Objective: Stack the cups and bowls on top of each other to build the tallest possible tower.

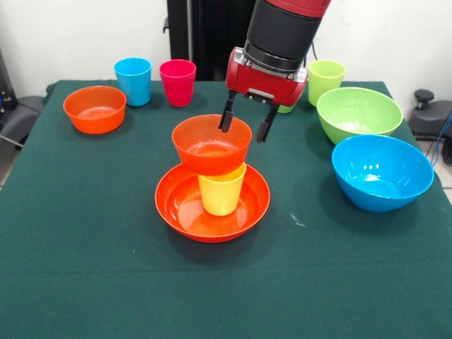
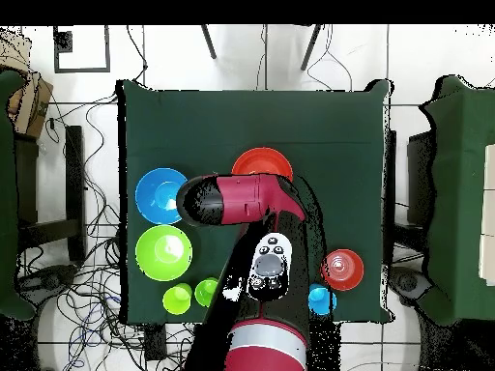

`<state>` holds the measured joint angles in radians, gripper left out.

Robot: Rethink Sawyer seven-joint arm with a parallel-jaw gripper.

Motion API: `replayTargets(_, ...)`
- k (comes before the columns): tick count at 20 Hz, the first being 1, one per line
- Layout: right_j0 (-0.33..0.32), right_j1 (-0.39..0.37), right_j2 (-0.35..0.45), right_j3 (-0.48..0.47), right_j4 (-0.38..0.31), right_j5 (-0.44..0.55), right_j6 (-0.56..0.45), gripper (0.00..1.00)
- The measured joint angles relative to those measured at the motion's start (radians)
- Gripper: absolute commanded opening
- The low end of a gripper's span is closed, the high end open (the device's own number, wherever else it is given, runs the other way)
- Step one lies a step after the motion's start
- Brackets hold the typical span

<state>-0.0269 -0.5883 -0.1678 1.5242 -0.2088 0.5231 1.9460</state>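
Three pieces up so far: the wide orange bowl (image 1: 212,205) sits mid-tabletop (image 1: 85,268), the yellow cup (image 1: 222,191) stands upright in it, and a small orange bowl (image 1: 211,145) is perched on top, visibly off to one side. The gripper (image 1: 246,126) hovers at that bowl's right rim, jaws spread, gripping nothing. Here's the danger: a finger looks close enough to clip the rim on any sideways move, and an off-centre bowl on a narrow cup should tip easily. The pink cup (image 1: 177,82), the likely next piece, waits near the far edge beside the blue cup (image 1: 133,80)
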Motion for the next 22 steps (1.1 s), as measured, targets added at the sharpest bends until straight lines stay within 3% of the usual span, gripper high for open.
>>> replayTargets(21,0.0,0.091,0.0,-0.015,0.0,-0.07,0.0,1.0)
replayTargets(22,0.001,0.1,0.0,-0.015,0.0,-0.07,0.0,0.0)
